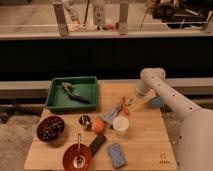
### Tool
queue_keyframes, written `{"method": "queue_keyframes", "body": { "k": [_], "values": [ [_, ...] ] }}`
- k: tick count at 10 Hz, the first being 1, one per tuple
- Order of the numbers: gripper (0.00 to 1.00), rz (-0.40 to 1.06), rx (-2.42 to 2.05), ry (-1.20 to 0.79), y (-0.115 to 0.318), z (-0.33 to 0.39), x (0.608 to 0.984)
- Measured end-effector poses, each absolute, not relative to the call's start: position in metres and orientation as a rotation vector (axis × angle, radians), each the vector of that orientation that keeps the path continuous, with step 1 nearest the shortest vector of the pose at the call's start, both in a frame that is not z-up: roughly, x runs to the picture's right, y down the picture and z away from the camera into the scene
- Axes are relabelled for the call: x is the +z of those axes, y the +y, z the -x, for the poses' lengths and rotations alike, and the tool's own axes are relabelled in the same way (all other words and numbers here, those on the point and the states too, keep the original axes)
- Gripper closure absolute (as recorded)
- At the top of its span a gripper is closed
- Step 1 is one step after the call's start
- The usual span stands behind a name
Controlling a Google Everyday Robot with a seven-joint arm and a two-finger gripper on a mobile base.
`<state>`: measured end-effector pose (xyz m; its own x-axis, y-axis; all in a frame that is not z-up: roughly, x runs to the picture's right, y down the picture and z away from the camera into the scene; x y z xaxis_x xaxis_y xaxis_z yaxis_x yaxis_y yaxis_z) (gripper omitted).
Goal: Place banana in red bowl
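Observation:
The banana (142, 101) is a small pale yellow-tan piece lying on the wooden table (145, 145) at the back right. My gripper (131, 103) hangs low at the banana's left end, at the tip of the white arm (170, 97) that reaches in from the right. Its jaws stand open and nothing is lifted in them. The red bowl (70, 159) sits at the table's front left edge with a spoon (79, 150) standing in it, well apart from the gripper.
A green tray (55, 95) with utensils stands back left. Nearby are a maroon bowl of berries (50, 128), a metal cup (85, 120), an orange ball (98, 125), a white cup (120, 124), a thin orange-red piece (125, 108), a blue sponge (116, 154) and a blue object (156, 102).

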<state>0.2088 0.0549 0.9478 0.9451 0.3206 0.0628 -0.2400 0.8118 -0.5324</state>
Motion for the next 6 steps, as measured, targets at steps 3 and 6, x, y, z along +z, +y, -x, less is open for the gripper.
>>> {"method": "queue_keyframes", "body": {
  "k": [3, 6],
  "values": [
    [0.2, 0.552, 0.276, -0.168, 0.058, -0.212, 0.957],
    [0.42, 0.563, 0.257, -0.17, 0.062, -0.211, 0.965]
  ]
}}
